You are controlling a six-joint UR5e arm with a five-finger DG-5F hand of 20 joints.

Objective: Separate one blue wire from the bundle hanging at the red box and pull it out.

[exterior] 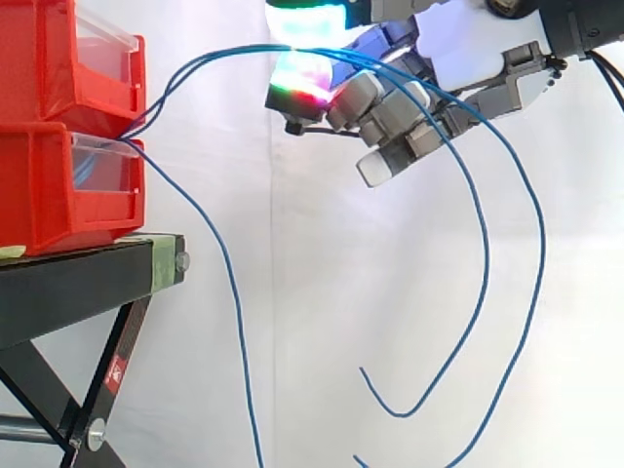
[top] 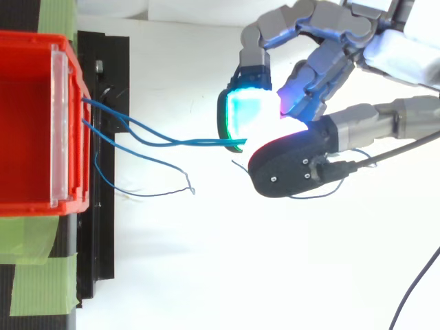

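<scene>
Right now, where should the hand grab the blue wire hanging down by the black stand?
Probably its bare middle stretch: the hanging wire drops alone there, apart from the two other wires pinched in the hand. Come from the right, fingers either side, since the stand blocks the left.

The side view sits beside the work, about level with the robot hand (exterior: 409, 117), and looks straight across at the white curtain (exterior: 322, 292) behind it. It stands close: the red bins (exterior: 58, 185) and black stand (exterior: 68, 283) are cut off at the edge facing the fingertips. The top view looks straight down from above the robot hand (top: 328, 58), equally near. Both views share the bins' front (top: 27, 41), the stand's edge (top: 103, 227), the blue wires (exterior: 483, 253) and the robot hand.
</scene>
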